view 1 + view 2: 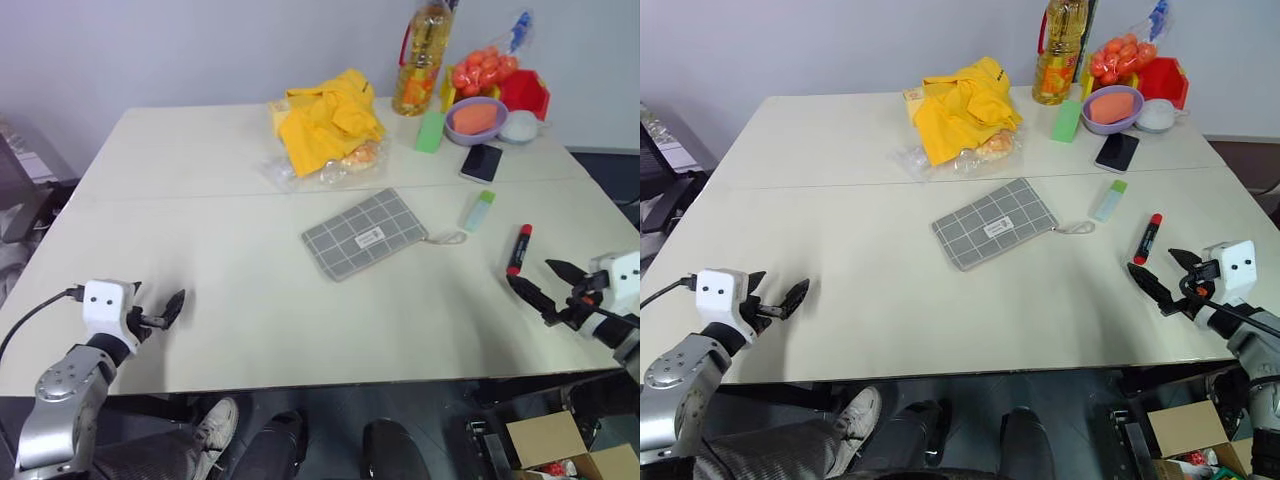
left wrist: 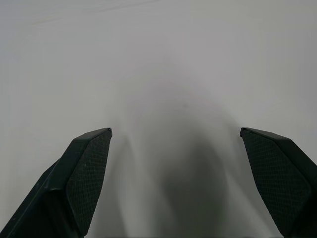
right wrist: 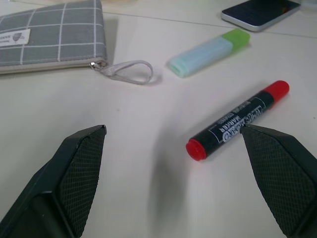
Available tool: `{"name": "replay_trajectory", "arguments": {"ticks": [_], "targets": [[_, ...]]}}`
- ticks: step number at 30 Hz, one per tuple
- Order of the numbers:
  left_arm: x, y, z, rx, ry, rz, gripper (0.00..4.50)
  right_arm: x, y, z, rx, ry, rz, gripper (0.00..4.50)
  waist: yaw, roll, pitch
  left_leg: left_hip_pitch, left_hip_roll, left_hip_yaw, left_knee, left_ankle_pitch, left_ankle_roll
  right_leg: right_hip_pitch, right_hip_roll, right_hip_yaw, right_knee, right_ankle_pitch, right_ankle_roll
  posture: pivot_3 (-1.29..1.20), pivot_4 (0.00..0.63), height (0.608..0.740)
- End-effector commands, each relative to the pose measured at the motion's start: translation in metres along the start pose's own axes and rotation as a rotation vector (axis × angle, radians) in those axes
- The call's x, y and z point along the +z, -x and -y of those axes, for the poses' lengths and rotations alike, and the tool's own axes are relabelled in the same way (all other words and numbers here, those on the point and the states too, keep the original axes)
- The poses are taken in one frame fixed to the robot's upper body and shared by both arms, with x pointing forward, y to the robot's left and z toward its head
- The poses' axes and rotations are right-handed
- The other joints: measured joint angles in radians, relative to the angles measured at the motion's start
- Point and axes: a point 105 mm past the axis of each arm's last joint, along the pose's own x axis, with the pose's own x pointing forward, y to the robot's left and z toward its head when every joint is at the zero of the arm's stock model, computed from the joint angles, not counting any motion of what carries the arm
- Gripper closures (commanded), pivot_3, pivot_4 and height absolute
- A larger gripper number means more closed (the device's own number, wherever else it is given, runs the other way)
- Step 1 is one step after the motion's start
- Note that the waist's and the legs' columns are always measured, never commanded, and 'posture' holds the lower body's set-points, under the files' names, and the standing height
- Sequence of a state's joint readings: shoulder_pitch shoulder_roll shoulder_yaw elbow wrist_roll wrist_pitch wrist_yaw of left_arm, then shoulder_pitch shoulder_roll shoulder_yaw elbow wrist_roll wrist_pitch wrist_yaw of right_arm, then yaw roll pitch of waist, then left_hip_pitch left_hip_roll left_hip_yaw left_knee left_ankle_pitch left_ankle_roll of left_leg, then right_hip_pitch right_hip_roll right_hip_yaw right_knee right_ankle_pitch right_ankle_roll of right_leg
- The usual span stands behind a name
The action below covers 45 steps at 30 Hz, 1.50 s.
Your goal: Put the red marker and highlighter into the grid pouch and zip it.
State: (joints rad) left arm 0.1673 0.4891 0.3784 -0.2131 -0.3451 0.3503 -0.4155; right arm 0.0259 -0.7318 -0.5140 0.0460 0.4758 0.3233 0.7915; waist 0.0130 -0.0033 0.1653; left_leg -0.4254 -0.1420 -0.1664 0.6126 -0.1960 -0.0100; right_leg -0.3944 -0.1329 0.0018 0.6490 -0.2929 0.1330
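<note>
The grid pouch lies flat in the middle of the table, grey with white lines, and its cord loop trails toward the pens. The highlighter, pale blue with a green cap, lies just right of the loop. Further right and nearer the front lies the red marker, whose barrel is black with red ends. My right gripper hovers open just in front of the marker and touches nothing. Low over bare table at the front left, my left gripper is open and empty.
At the back of the table are a yellow cloth on a plastic bag, an oil bottle, a green block, a purple bowl, a phone and a red box. A cardboard box stands on the floor.
</note>
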Motion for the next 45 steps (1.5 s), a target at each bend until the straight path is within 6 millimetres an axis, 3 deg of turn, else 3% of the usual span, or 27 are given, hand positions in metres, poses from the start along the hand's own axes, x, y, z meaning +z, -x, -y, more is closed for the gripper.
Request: {"name": "replay_trajectory", "arguments": {"ticks": [1, 8, 16, 19, 22, 26, 33, 41, 45], "targets": [[0.012, 0.004, -0.001, 0.006, -0.017, 0.037, 0.04, 0.01, -0.004, -0.002, 0.011, 0.014, 0.034, 0.0, 0.0, 0.0, 0.0, 0.0, 0.0, 0.0, 0.0, 0.0, 0.0, 0.0, 0.0, 0.0, 0.0, 0.0, 0.0, 0.0, 0.15, 0.74], [0.018, -0.005, 0.006, -0.018, -0.025, 0.072, 0.04, 0.026, -0.013, -0.014, 0.037, 0.026, 0.094, 0.0, 0.001, 0.0, 0.0, 0.0, 0.0, 0.0, 0.0, 0.0, 0.0, 0.0, 0.0, 0.0, 0.0, 0.0, 0.0, 0.0, 0.15, 0.74], [0.035, -0.024, 0.058, -0.181, -0.092, 0.177, 0.04, 0.058, -0.047, -0.062, 0.196, 0.008, 0.203, 0.0, -0.001, 0.0, 0.0, 0.0, 0.0, 0.0, 0.0, 0.0, 0.0, 0.0, 0.0, 0.0, 0.0, 0.0, 0.0, 0.0, 0.15, 0.74], [0.036, -0.031, 0.087, -0.278, -0.137, 0.191, 0.0, 0.06, -0.07, -0.083, 0.247, 0.014, 0.184, 0.81, -0.001, 0.0, 0.0, 0.0, 0.0, 0.0, 0.0, 0.0, 0.0, 0.0, 0.0, 0.0, 0.0, 0.001, 0.002, 0.0, 0.15, 0.74], [0.037, -0.038, 0.114, -0.365, -0.17, 0.206, 0.0, 0.056, -0.099, -0.099, 0.243, 0.019, 0.148, 2.36, -0.001, 0.0, 0.0, 0.0, 0.0, 0.0, 0.0, 0.0, 0.0, -0.001, 0.0, 0.0, 0.0, 0.002, 0.002, 0.0, 0.15, 0.74], [0.04, -0.042, 0.13, -0.431, -0.217, 0.223, 0.0, 0.048, -0.131, -0.113, 0.218, 0.024, 0.094, 4.47, -0.001, 0.0, 0.0, 0.0, 0.0, 0.0, -0.001, 0.0, 0.0, -0.001, 0.001, 0.0, 0.0, 0.002, 0.003, 0.0, 0.15, 0.74], [0.04, -0.044, 0.148, -0.57, -0.428, 0.255, 0.0, 0.015, -0.175, -0.126, 0.139, 0.035, -0.09, 4.47, -0.006, 0.0, 0.0, 0.0, -0.001, 0.0, -0.001, 0.001, -0.001, -0.002, 0.003, 0.0, 0.001, 0.002, 0.003, 0.0, 0.15, 0.74], [0.046, -0.06, 0.175, -0.697, -0.647, 0.336, 0.0, 0.01, -0.182, -0.144, 0.187, -0.014, -0.111, 4.47, -0.009, 0.0, 0.0, 0.001, 0.0, -0.001, -0.001, 0.001, -0.002, -0.001, 0.004, 0.0, 0.002, 0.003, 0.003, 0.0, 0.15, 0.74], [0.052, -0.076, 0.203, -0.758, -0.821, 0.439, 0.0, 0.011, -0.182, -0.147, 0.193, -0.013, -0.104, 4.47, -0.01, 0.0, 0.0, 0.001, 0.0, -0.001, -0.001, 0.002, -0.002, -0.001, 0.004, 0.0, 0.003, 0.003, 0.003, 0.0, 0.15, 0.74]]}}
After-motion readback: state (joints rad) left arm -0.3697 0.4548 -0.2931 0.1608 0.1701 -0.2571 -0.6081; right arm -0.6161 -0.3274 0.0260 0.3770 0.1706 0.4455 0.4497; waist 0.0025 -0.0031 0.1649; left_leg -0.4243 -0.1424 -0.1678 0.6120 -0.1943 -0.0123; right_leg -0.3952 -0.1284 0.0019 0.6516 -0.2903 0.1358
